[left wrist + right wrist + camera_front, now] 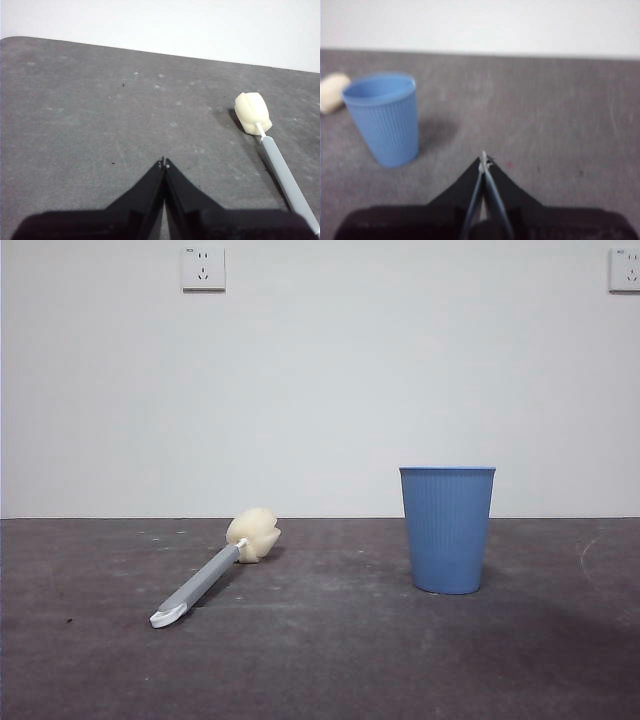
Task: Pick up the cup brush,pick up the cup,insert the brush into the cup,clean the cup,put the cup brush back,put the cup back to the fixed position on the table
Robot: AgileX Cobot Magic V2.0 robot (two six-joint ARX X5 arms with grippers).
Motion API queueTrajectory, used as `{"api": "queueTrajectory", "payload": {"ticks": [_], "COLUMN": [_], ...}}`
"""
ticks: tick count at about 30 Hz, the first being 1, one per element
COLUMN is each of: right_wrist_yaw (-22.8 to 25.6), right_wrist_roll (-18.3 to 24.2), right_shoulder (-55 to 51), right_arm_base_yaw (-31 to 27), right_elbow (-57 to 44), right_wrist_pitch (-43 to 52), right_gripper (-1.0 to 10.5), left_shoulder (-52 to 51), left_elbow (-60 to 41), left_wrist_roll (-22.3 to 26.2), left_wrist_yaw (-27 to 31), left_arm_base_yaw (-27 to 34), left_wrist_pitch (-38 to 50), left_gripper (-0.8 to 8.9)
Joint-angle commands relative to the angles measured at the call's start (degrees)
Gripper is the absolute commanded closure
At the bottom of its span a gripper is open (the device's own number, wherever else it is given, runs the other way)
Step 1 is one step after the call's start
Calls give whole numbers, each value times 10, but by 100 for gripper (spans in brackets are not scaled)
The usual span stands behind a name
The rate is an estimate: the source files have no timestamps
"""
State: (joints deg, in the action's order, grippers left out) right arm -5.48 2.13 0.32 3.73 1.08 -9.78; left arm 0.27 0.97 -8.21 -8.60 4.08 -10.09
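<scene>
The front view sits low, level with the table (320, 660), facing a white wall (320, 380). Each wrist view looks down and forward over its own closed jaws. The left wrist and front views share the cup brush (260, 130); the right wrist and front views share the cup (385, 120).

Left gripper (164, 162) above the table (90, 115), its two black jaws pressed together at the tips, holding nothing. The cup brush (270, 145) lies flat nearby, cream sponge head farthest from the camera, grey handle running toward it.
</scene>
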Motion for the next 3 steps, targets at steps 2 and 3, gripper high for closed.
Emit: {"api": "queueTrajectory", "payload": {"ticks": [2,3], "right_wrist_yaw": [-1,0], "right_wrist_roll": [-14,-14], "right_shoulder": [-2,-2], "right_arm_base_yaw": [-1,-1], "right_elbow": [-8,-8], "right_wrist_pitch": [-5,-5], "right_gripper": [945,945], "left_shoulder": [-1,-1], "left_elbow": [-8,-8], "left_wrist_roll": [-3,-3], "left_wrist_yaw": [-4,-4], "left_arm_base_yaw": [-1,-1], "left_wrist_pitch": [2,2], "left_gripper": [815,815]}}
